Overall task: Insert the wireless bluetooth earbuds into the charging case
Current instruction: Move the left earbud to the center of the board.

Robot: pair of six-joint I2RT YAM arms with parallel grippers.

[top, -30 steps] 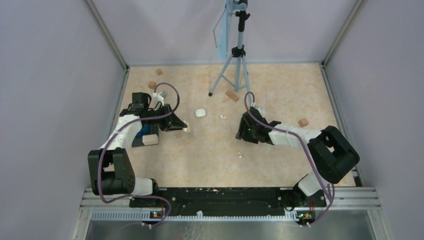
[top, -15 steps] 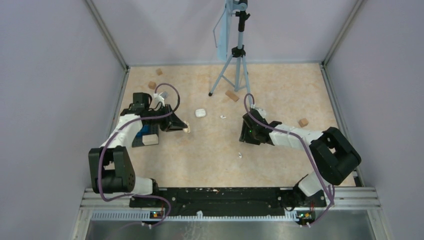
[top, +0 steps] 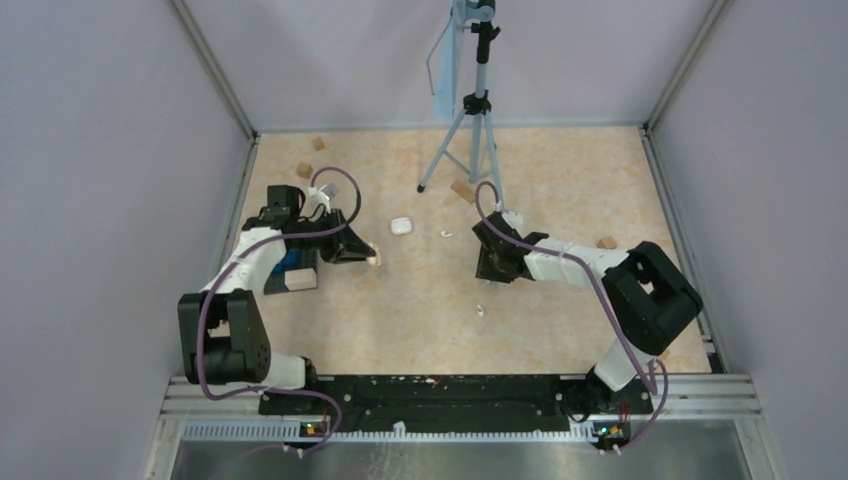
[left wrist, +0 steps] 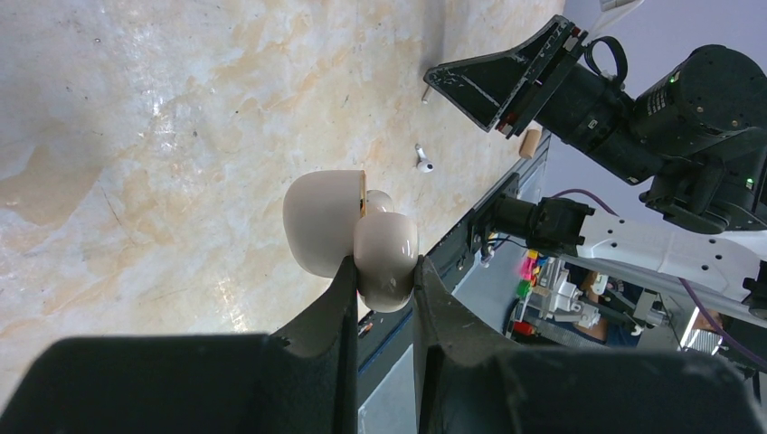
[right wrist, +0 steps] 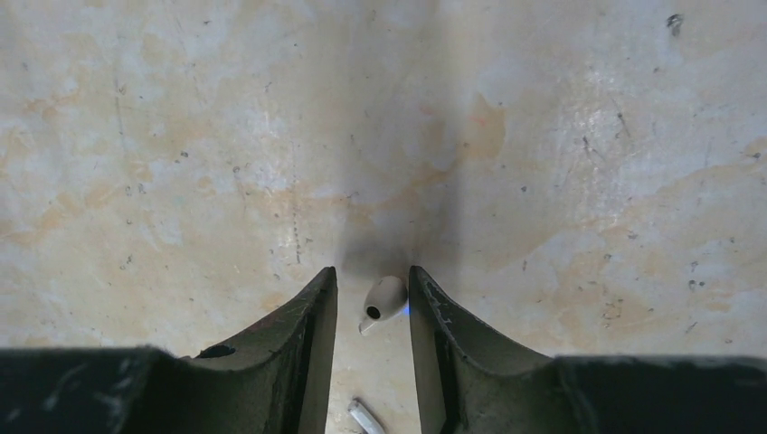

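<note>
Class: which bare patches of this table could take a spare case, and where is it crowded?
Free: far right corner, between tripod and right wall; near strip, between loose earbud and base rail. Crowded: between left gripper and right gripper, around the closed case.

White earbud (right wrist: 384,299), white case (left wrist: 327,221), beige marbled table (right wrist: 181,136)

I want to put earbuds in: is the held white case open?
Open: the small rounded white plastic case has its lid swung back.
</note>
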